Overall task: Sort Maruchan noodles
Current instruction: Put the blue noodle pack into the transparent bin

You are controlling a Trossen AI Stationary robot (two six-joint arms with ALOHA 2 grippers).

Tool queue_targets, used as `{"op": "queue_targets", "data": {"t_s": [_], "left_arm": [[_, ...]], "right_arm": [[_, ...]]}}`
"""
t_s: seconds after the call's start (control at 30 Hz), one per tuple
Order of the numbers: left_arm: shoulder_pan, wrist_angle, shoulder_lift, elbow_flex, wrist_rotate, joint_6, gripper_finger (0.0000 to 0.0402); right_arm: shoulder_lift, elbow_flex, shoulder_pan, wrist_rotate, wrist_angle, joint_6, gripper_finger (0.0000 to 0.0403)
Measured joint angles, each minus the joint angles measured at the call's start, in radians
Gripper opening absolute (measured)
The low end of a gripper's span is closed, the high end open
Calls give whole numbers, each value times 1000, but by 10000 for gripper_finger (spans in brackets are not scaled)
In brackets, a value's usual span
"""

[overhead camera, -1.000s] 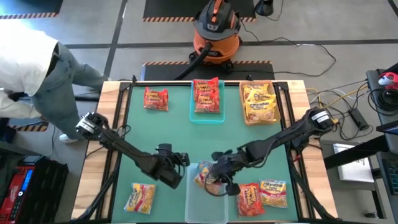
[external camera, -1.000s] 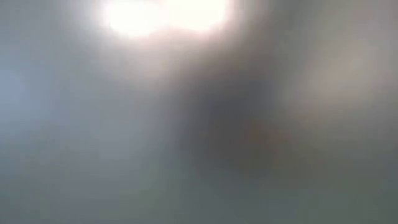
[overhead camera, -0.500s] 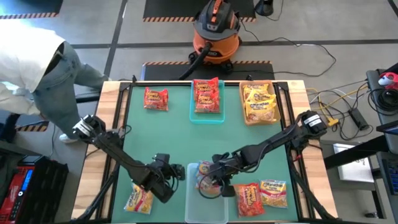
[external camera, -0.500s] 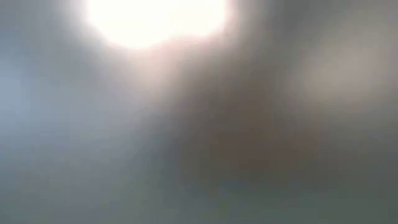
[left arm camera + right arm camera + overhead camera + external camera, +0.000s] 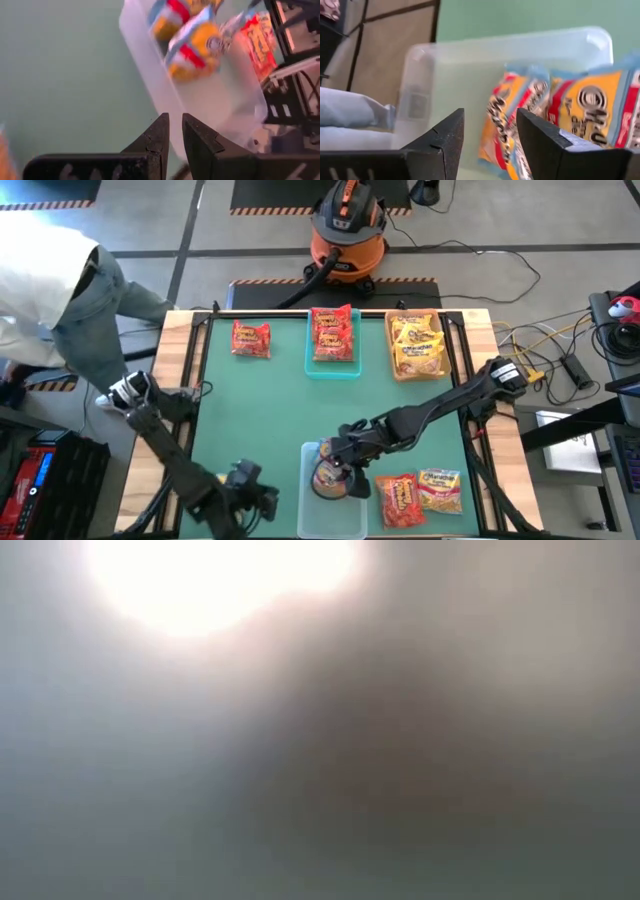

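We see the right gripper (image 5: 338, 472) over the clear bin (image 5: 345, 518) at the near edge of the green table (image 5: 270, 405), its fingers (image 5: 547, 145) spread apart and holding nothing; 2 yellow-and-blue noodle packets (image 5: 560, 120) lie loose in that bin just beyond them, tilted, their long axes running roughly along the bin; 2 more packets (image 5: 420, 492), 1 red and 1 yellow, lie flat just right of the bin; a red packet (image 5: 251, 338) lies alone at the far left; red packets fill the teal bin (image 5: 333, 335) and yellow ones the tan bin (image 5: 417, 345), long axes pointing away from us; the left gripper (image 5: 172, 135) hangs at the near left edge beside the clear bin, pinched to a narrow slit, empty; a person (image 5: 50, 300) stands at the table's left; the low view shows only glare.
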Motion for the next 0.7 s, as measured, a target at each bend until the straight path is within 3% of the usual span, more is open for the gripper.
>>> {"op": "queue_targets", "data": {"t_s": [0.07,0.17,0.27,0.43,0.6,0.7], "left_arm": [[-38,-57,13,14,18,-98,36],[-76,-171,50,35,156,-257,36],[-86,-223,83,60,331,-277,36],[-80,-329,129,150,436,-281,36],[-87,-539,173,238,661,-307,36],[-87,-536,199,248,711,-312,36]], "right_arm": [[0,38,0,0,-20,-2,164],[0,95,0,-1,-49,-12,156],[0,147,0,-1,-101,-40,148],[0,228,-2,-2,-200,-130,138],[-1,290,-13,-1,-315,-205,132],[-1,315,-27,-1,-382,-214,132]]}}
